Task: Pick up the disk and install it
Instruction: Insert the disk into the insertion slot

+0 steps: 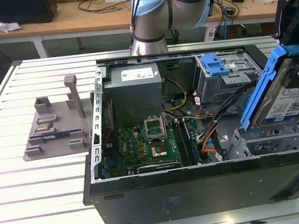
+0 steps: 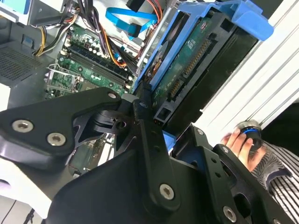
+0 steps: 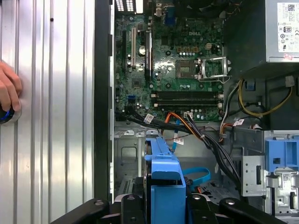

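Gripper (image 1: 295,71): at the exterior view's right, over the right end of the open computer case (image 1: 199,192); black linkages close to the lens in both wrist views.
Jaws: clenched on the disk, one on each side of its blue frame.
Disk (image 1: 283,101): off the bench, held tilted with the labelled face toward the exterior view; above the metal drive cage (image 1: 269,143) and not seated in it; green circuit side seen in the second wrist view (image 2: 187,60), blue frame edge in the first wrist view (image 3: 163,177).
Case: lying on its side on the slatted bench (image 1: 40,191), lid off.
Motherboard (image 1: 142,149): flat on the case floor, near the middle.
Power supply (image 1: 134,89): grey box with a white sticker, in the far corner of the case.
Blue latch (image 1: 214,64): on top of the far drive bay, well apart from the disk.
Cables (image 1: 210,138): orange, black and yellow, bundled between motherboard and cage.
Grey fixture (image 1: 55,126): on the bench just beside the case, at the exterior view's left.
Hand (image 2: 240,142): a person's, resting on a round blue knob (image 2: 250,130) beside the case.
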### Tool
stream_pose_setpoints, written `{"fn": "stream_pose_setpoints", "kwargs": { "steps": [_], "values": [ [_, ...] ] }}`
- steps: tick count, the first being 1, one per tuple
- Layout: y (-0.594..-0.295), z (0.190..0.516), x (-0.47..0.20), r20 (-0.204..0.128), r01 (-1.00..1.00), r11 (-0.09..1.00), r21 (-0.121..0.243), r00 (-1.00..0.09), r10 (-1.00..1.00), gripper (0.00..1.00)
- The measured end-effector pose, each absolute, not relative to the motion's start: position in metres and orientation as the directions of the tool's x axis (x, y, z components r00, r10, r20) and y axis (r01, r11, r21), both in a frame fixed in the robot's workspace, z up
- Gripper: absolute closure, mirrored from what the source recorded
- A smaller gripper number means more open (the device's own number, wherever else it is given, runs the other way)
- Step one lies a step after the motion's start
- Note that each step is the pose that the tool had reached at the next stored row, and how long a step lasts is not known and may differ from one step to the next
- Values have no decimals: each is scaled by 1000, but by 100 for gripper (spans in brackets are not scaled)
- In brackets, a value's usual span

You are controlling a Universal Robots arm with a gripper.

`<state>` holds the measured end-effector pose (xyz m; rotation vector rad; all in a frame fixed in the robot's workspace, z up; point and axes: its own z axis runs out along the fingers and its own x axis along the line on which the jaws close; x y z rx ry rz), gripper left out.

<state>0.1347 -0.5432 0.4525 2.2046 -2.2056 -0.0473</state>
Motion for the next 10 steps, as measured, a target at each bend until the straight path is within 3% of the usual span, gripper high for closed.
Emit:
{"fn": "stream_pose_setpoints", "kwargs": {
  "steps": [10],
  "values": [
    [-543,441,135,2,-999,1,38,-1,-1000,63]
  ]
}}
